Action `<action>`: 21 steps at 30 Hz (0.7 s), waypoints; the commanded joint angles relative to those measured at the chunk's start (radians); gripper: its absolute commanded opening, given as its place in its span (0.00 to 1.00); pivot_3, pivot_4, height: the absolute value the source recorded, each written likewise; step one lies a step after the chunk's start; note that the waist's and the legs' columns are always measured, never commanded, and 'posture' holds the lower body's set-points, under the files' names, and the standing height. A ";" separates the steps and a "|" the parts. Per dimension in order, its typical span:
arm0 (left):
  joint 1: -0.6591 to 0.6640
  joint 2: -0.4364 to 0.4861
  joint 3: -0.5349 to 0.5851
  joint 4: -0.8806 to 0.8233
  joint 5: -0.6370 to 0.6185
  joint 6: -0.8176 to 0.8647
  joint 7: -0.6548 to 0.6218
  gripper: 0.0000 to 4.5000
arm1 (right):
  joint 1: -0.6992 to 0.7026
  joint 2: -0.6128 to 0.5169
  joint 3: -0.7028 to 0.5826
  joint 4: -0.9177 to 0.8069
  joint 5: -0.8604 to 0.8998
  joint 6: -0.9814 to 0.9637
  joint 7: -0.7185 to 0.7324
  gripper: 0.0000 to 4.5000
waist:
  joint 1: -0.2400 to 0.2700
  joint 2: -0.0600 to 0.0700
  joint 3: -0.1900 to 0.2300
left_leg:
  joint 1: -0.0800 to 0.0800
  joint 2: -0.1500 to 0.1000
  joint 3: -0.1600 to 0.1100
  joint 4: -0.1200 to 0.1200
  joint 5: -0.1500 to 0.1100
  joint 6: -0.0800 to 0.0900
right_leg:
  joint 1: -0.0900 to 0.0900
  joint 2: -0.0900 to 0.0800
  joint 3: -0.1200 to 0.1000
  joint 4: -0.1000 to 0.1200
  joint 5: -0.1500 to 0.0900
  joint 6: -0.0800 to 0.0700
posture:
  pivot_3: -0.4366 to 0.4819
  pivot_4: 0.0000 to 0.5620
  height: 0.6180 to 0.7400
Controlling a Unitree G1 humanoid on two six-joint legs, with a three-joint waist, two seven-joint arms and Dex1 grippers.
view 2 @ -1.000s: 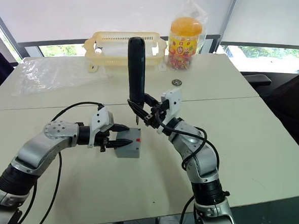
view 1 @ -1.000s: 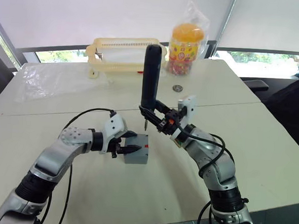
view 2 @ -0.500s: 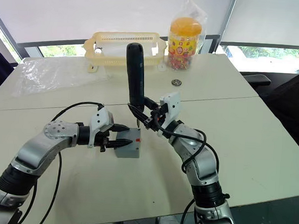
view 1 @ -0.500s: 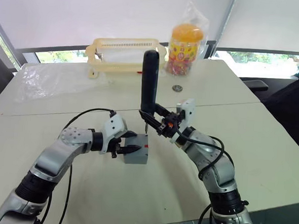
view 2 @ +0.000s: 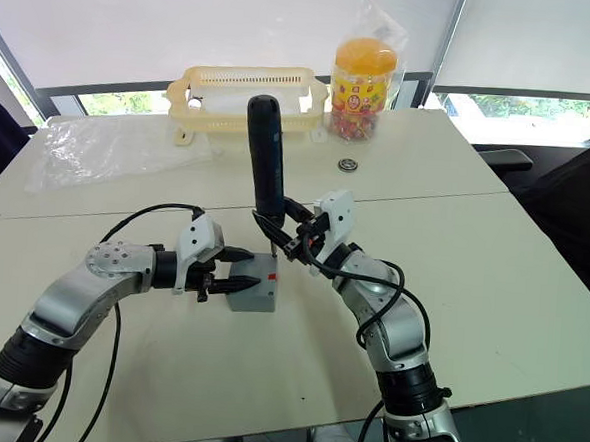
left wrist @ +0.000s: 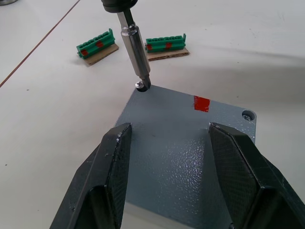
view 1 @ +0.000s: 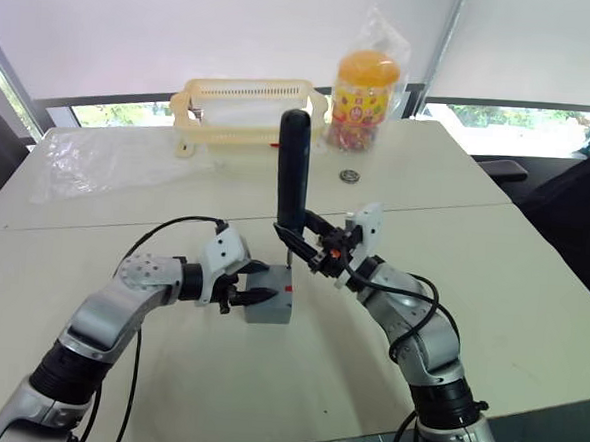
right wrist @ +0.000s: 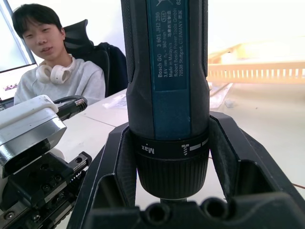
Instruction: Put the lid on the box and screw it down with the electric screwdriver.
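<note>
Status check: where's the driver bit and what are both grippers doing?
Right gripper clamps electric screwdriver upright, bit at lid corner. Left gripper is over box lid. Nothing in the way.

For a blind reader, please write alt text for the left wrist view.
The screwdriver bit rests on a corner of the grey lid, between the open left gripper fingers. Two green blocks lie on the table beyond.

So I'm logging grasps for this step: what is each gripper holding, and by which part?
The right gripper clamps the electric screwdriver near its lower collar, upright. The left gripper is at the box, its jaws over the lid; contact unclear.
</note>
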 commanded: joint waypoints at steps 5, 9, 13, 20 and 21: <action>0.019 0.006 -0.017 0.006 0.021 0.010 -0.001 0.57 | -0.041 0.028 -0.039 -0.078 0.052 0.011 -0.020 0.39 | 0.000 0.000 0.000 | 0.000 0.000 0.000 0.000 0.000 0.000 | 0.000 0.000 0.000 0.000 0.000 0.000 | 0.48 0.27 1.00; 0.018 0.002 -0.021 0.014 0.024 0.004 -0.003 0.57 | -0.043 0.025 -0.041 -0.075 0.054 0.013 -0.021 0.39 | 0.000 0.000 0.000 | 0.000 0.000 0.000 0.000 0.000 0.000 | 0.000 0.000 0.000 0.000 0.000 0.000 | 0.48 0.27 1.00; 0.019 0.002 -0.021 0.014 0.024 0.003 -0.003 0.57 | -0.049 0.024 -0.046 -0.062 0.053 0.007 -0.023 0.39 | 0.000 0.000 0.000 | 0.000 0.000 0.000 0.000 0.000 0.000 | 0.000 0.000 0.000 0.000 0.000 0.000 | 0.48 0.27 1.00; 0.029 0.006 -0.017 -0.005 0.020 0.013 0.004 0.57 | -0.046 0.020 -0.041 -0.039 0.039 -0.011 -0.016 0.39 | 0.000 0.000 0.000 | 0.000 0.000 0.000 0.000 0.000 0.000 | 0.000 0.000 0.000 0.000 0.000 0.000 | 0.48 0.27 1.00; 0.029 0.006 -0.017 -0.006 0.020 0.014 0.004 0.57 | -0.045 0.020 -0.040 -0.037 0.038 -0.012 -0.015 0.39 | 0.000 0.000 0.000 | 0.000 0.000 0.000 0.000 0.000 0.000 | 0.000 0.000 0.000 0.000 0.000 0.000 | 0.48 0.27 1.00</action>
